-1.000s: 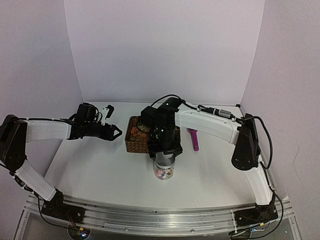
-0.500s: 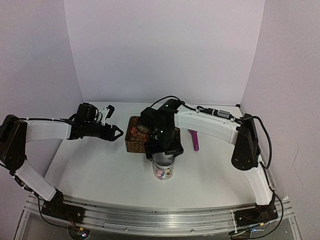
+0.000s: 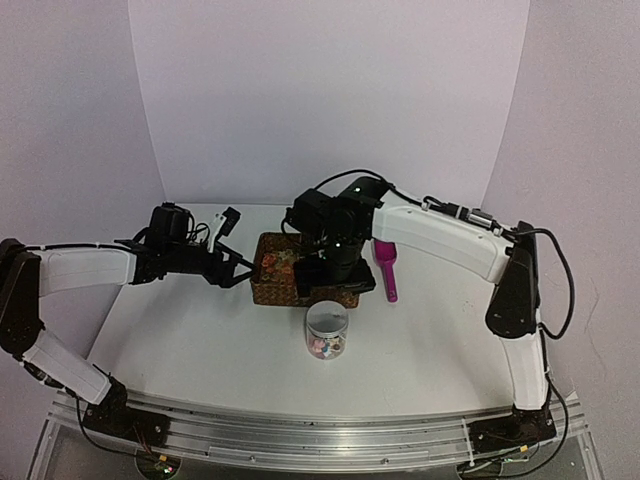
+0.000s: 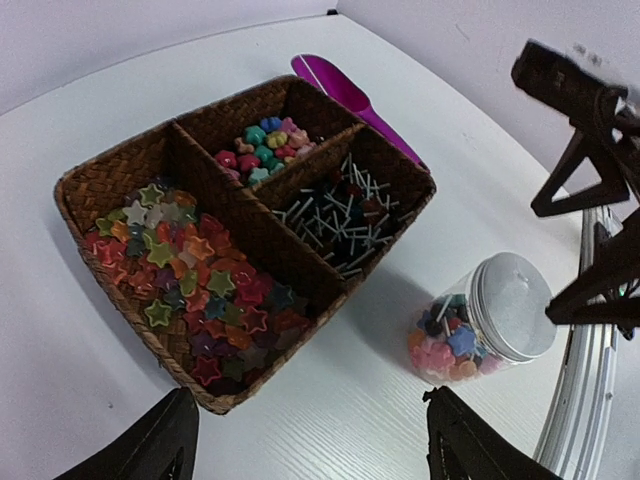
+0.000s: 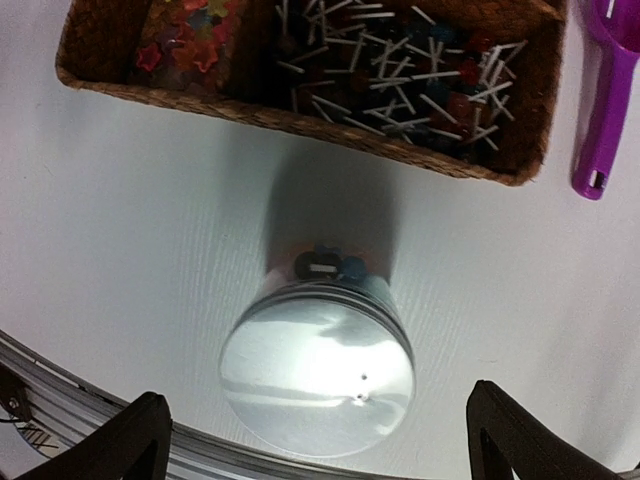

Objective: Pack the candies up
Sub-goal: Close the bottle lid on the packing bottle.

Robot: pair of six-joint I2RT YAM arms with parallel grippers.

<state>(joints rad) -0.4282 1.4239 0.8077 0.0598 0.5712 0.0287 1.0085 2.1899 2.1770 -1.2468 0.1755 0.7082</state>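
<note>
On the white table (image 3: 200,340) between two robot arms, the candies (image 4: 448,345), tiny stars and blossoms in pink, blue and yellow, show through the wall of a small clear jar (image 3: 327,334). The jar stands upright under a silvery lid (image 5: 318,372).

Far more of them lie unpacked in the woven basket (image 4: 90,190) just behind the jar. Mixed stars (image 4: 205,290) fill its long compartment, smaller blossom shapes (image 4: 262,148) sit in a rear pocket, and white-sticked sweets (image 4: 335,215) crowd the third. A magenta scoop (image 3: 388,272) lies flat on the table beside the basket's right wall, within easy reach of the right arm, its bowl showing no sweets.

The right gripper (image 5: 315,440) hangs directly over the jar, fingers spread wider than the lid and holding nothing. That stance looks suited to working the lid rather than the scoop. The left gripper (image 4: 310,455), likewise spread and empty, points at the basket from its left side, near but apart from it, seemingly placed to steady it if needed.

With the lid on, the jar appears closed off, though the candies seem to fill only its lower part. No brand, label or legible writing shows on jar, lid, basket or scoop.
</note>
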